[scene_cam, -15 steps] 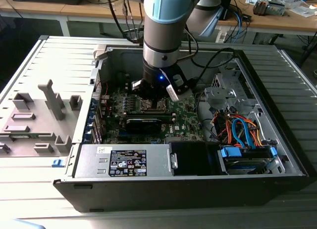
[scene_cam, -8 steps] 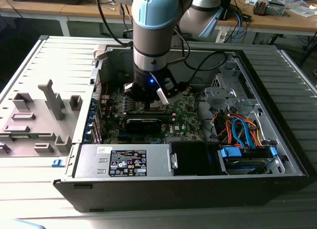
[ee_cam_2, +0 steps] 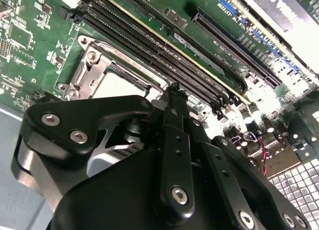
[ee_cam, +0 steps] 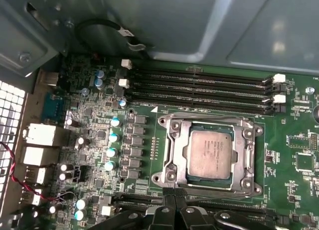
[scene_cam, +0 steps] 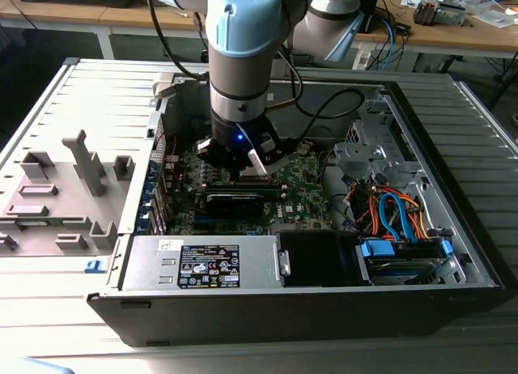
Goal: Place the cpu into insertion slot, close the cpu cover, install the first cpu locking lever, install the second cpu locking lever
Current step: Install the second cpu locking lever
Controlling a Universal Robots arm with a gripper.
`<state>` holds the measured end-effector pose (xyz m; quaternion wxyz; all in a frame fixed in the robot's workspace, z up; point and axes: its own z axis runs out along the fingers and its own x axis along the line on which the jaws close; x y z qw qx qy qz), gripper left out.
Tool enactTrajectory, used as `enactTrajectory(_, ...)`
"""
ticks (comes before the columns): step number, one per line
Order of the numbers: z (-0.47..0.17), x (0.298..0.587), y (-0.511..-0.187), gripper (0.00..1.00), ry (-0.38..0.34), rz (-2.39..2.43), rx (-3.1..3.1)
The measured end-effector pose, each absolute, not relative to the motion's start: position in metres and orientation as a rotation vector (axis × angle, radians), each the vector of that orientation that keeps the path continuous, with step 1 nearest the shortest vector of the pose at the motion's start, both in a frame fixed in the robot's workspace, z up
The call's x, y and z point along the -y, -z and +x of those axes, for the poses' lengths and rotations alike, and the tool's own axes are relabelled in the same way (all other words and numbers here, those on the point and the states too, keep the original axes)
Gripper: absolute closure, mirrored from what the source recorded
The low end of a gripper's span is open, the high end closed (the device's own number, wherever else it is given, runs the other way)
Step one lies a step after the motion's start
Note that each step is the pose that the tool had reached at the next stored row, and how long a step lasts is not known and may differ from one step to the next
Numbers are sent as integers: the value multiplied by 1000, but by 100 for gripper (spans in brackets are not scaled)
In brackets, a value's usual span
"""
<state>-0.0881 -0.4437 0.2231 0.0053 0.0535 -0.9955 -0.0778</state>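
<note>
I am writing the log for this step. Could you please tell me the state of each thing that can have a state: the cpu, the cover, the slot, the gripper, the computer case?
cpu: seated flat in the socket, metal top up.
insertion slot: occupied by the cpu.
cpu cover: lying down around the cpu.
gripper: fingers together, holding nothing, at the socket's edge.
computer case: open, side panel off.
</note>
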Motion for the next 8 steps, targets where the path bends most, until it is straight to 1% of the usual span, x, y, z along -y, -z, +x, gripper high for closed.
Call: enactTrajectory(8, -96, 449, -218, 89, 271, 168, 3115)
